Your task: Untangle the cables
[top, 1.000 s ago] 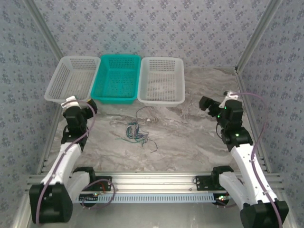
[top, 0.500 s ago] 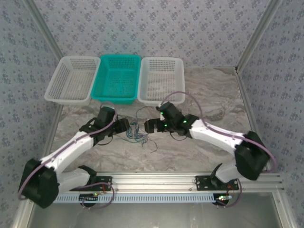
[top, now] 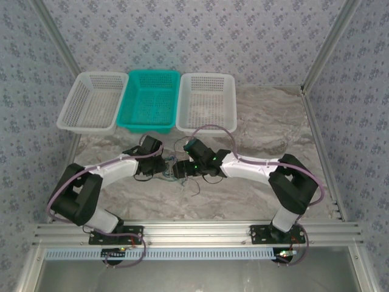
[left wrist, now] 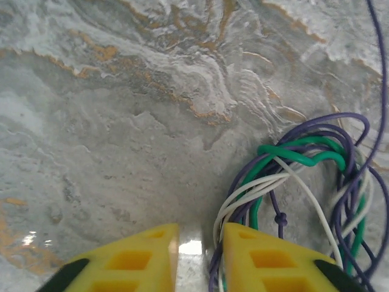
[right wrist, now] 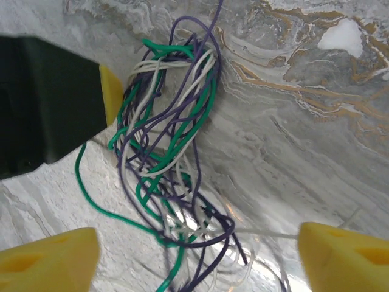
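My left end effector (left wrist: 200, 237) stood nearly closed, with a slim gap between its yellow fingers (left wrist: 140, 255), low at the edge of the cables (left wrist: 292, 158). White and purple strands ran along the inner edge of one finger. I could not tell whether any of them sat pinched in the gap. My right end effector (right wrist: 194, 243) was spread wide and held nothing, one finger to each side of the near end of the tangle.

The cables lay as one knotted bunch of green, purple and white on the desk (top: 243, 194), in front of the teal basket (top: 153, 73) and between my two end effectors.

To do this step well, I judged the left needed a firm pinch on just one or two strands at the rim of the bunch, not a mouthful. The right should take a different colour, apart from that hold. The pull should then be slow, outward and low to the desk. If a loop tightened or the whole bunch lifted, I thought it better to let go and regrip.
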`<state>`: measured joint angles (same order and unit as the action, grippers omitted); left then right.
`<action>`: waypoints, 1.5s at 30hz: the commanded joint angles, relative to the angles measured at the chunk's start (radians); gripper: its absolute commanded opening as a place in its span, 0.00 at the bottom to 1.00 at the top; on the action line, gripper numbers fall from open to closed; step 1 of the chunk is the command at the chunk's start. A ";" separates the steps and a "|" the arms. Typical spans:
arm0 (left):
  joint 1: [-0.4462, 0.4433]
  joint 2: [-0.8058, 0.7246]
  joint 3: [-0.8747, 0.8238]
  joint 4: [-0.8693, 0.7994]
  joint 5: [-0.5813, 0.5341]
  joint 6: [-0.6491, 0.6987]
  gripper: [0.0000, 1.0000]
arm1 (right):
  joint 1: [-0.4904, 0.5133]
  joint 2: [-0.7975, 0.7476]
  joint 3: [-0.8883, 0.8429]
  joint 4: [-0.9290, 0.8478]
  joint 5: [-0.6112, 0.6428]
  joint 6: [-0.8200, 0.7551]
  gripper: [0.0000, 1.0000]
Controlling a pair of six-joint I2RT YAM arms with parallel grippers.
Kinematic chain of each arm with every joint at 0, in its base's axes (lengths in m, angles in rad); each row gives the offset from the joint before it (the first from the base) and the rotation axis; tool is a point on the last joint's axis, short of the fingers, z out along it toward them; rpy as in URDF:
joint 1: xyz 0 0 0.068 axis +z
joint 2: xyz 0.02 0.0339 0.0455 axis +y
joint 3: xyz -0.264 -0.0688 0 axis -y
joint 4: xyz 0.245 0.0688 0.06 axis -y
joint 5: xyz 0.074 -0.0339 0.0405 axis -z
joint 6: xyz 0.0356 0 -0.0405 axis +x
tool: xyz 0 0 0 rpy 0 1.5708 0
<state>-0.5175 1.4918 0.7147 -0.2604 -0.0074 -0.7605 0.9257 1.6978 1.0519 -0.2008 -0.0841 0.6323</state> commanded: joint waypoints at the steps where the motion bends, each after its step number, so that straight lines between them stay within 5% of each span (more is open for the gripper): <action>1: -0.007 0.028 0.010 0.018 0.007 0.005 0.11 | 0.003 0.035 0.037 0.001 0.003 0.028 0.78; 5: -0.007 0.027 0.002 0.017 0.007 0.006 0.00 | 0.001 0.044 0.024 0.006 0.044 0.042 0.50; 9: -0.006 0.000 0.002 -0.025 -0.046 0.017 0.00 | -0.024 0.018 -0.013 0.004 0.078 0.057 0.00; 16: 0.002 -0.093 0.011 -0.142 -0.207 0.047 0.00 | -0.119 -0.182 -0.178 0.040 0.139 0.074 0.00; 20: 0.003 -0.124 0.004 -0.083 -0.100 0.090 0.00 | -0.151 -0.234 -0.233 0.104 0.050 0.039 0.00; 23: -0.020 -0.133 -0.016 0.087 0.144 0.110 0.22 | -0.133 -0.211 -0.223 0.121 -0.006 0.006 0.00; 26: -0.072 -0.104 0.021 0.139 0.161 0.097 0.52 | -0.122 -0.186 -0.214 0.115 0.001 0.007 0.00; 31: -0.116 0.070 0.127 0.111 0.099 0.093 0.56 | -0.122 -0.182 -0.214 0.131 -0.015 0.029 0.00; 37: -0.162 0.265 0.245 0.086 0.106 0.103 0.43 | -0.120 -0.184 -0.207 0.091 -0.011 0.042 0.00; 42: -0.195 0.321 0.303 -0.073 -0.072 0.099 0.02 | -0.123 -0.204 -0.213 0.044 0.048 0.071 0.00; 45: -0.191 0.277 0.260 -0.126 -0.194 0.080 0.00 | -0.136 -0.261 -0.248 0.007 0.141 0.099 0.00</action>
<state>-0.7143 1.7733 1.0157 -0.2359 -0.0437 -0.6670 0.7990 1.4971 0.8272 -0.1268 -0.0330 0.6899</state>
